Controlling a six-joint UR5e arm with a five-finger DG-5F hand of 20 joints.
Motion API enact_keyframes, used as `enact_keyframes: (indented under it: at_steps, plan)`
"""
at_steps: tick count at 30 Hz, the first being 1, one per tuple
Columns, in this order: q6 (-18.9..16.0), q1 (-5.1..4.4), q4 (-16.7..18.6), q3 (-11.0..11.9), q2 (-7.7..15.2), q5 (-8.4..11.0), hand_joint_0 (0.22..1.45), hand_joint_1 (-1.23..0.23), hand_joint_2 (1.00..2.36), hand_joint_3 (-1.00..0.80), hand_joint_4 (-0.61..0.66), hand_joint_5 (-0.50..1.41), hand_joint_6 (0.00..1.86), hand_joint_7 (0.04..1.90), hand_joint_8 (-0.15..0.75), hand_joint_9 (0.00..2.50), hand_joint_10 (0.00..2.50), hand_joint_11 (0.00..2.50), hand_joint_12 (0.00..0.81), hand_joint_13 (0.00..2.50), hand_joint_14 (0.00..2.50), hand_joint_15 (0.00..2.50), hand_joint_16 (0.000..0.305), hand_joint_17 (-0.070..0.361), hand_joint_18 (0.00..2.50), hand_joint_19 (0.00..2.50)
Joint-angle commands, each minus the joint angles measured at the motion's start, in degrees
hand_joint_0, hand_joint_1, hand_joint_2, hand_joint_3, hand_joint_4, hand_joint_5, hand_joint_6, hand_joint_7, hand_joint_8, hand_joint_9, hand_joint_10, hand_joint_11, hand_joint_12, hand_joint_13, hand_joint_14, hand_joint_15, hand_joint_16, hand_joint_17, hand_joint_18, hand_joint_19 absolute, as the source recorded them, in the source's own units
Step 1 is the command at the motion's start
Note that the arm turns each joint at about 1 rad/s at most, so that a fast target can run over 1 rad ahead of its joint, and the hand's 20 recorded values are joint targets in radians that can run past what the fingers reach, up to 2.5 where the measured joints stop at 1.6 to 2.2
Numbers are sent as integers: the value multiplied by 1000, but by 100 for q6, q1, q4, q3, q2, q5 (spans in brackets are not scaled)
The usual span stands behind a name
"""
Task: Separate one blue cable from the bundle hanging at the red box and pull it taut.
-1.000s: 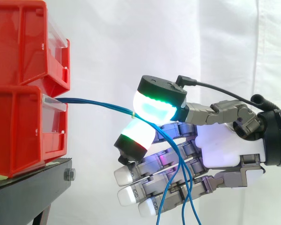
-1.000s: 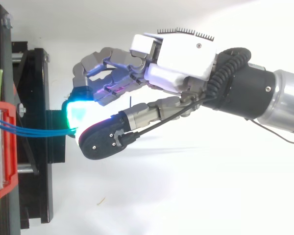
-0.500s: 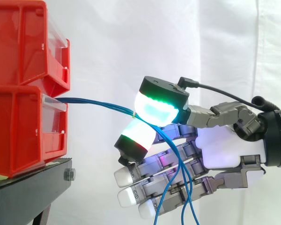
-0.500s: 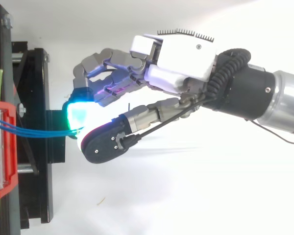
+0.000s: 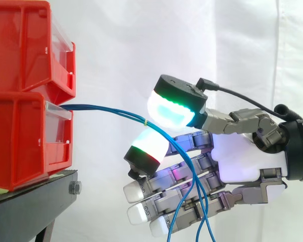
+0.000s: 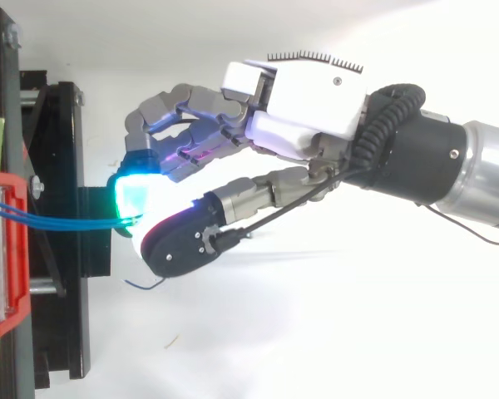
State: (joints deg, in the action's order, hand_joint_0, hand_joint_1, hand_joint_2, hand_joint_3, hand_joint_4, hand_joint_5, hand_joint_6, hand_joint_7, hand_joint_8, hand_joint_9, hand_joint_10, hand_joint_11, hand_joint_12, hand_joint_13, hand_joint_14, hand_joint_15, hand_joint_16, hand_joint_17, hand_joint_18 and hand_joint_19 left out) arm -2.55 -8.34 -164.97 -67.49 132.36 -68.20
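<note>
**Cable bundle loose between thumb and finger pad, just off the red bins**

Starting at the left in the side view: two red bins stacked up, the upper bin sitting on the lower bin, both on the black stand. The blue cable bundle comes out of the front of the lower bin near its top edge. From there it runs right in a shallow downward curve, strands close together, not really tight. A small pale tie holds the strands together just before they reach the hand.

Right after that tie, the bundle slips into the narrow gap between the thumb pad, glowing green and cyan above it, and a finger pad, glowing white with a red edge, below it. The thumb pad is lifted off the strands, so I wouldn't call that a pinch on the whole bundle, nor on one separate cable. Past the pads, the strands drop steeply across the other curled fingers, fan out a bit and leave at the bottom edge.

The hand itself is over on the right, palm facing the bins, well apart from them, with the white curtain behind.

From above it's the same story: the cables cross from the red bin over the stand and go in between the cyan pad and the thumb of the hand. A loose blue cable end pokes out just beside the thumb.
</note>
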Motion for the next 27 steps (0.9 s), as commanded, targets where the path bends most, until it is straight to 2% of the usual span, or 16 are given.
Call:
enact_keyframes:
  at_steps: [1,5,9,17,22,26,27]
  plan:
    - [0,-1,0,-1,0,0,445,-629,1000,-500,97,-159,874,1149,293,718,15,562,366,682,11,298,45,102,668,238]
    - [0,8,0,-1,0,0,478,-589,1000,-500,99,-160,867,1171,286,719,15,566,356,678,11,300,43,97,652,254]
    - [0,-1,0,-1,0,9,565,-660,1000,-500,77,-161,859,1216,264,713,19,573,331,663,12,312,38,86,620,281]
    - [-9,-1,-9,-1,0,26,598,-763,1000,-500,67,-172,862,1226,261,707,17,571,328,655,14,316,38,85,609,292]
    - [-9,-1,0,-1,0,18,622,-814,1010,-368,8,-181,873,1232,259,700,19,578,327,656,13,313,37,84,610,288]
    - [-9,-1,0,-1,0,26,648,-855,1012,-330,-44,-186,880,1243,256,691,17,582,329,656,12,308,38,84,612,277]
    - [-9,-1,0,-1,0,18,683,-907,1013,-345,-47,-192,887,1261,251,676,17,571,330,657,13,300,38,85,615,262]
